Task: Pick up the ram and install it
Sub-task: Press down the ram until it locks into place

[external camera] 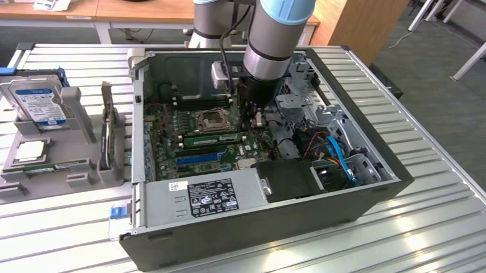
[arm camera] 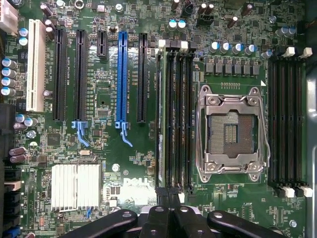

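The black two-fingered gripper (arm camera: 171, 218), clenched on nothing, hovers over the long green ram stick (arm camera: 159, 119) standing in the motherboard's slot bank beside the CPU socket (arm camera: 232, 134); pressing evenly should seat it.

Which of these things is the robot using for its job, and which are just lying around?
For the job: the ram, standing in a memory slot; the empty slots beside it; the gripper, shut, near the ram's end.
Just lying about: the hard drive, the loose chip, the blue cable, the power supply.
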Action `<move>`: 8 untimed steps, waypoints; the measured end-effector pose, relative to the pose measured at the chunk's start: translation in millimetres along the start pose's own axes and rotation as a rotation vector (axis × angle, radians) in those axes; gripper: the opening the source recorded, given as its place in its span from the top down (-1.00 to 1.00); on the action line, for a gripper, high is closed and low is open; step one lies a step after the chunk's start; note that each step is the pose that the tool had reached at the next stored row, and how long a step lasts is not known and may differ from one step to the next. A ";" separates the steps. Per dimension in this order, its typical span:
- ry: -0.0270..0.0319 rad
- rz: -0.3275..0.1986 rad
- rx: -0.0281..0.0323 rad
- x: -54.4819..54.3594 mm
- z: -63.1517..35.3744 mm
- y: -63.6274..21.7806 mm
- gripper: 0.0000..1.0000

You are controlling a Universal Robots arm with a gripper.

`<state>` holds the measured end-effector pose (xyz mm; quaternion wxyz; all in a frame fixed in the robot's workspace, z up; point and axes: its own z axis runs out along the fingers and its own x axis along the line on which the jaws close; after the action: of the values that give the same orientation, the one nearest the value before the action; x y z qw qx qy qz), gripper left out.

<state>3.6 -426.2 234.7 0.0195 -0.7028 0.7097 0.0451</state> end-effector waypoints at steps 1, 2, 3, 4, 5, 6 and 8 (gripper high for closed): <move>0.0001 0.000 -0.0001 0.0 0.0 0.0 0.80; -0.0002 0.000 0.0000 0.0 0.6 0.0 0.80; -0.0002 0.000 0.0001 0.0 1.1 -0.1 0.80; -0.0002 0.000 0.0000 0.1 1.9 -0.1 0.80; 0.0000 0.000 0.0000 0.2 2.6 -0.1 0.80; 0.0000 0.000 0.0000 0.3 3.3 -0.1 0.80; 0.0000 0.000 0.0000 0.4 4.6 -0.2 0.80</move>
<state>3.6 -426.1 230.0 0.0195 -0.7028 0.7096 0.0451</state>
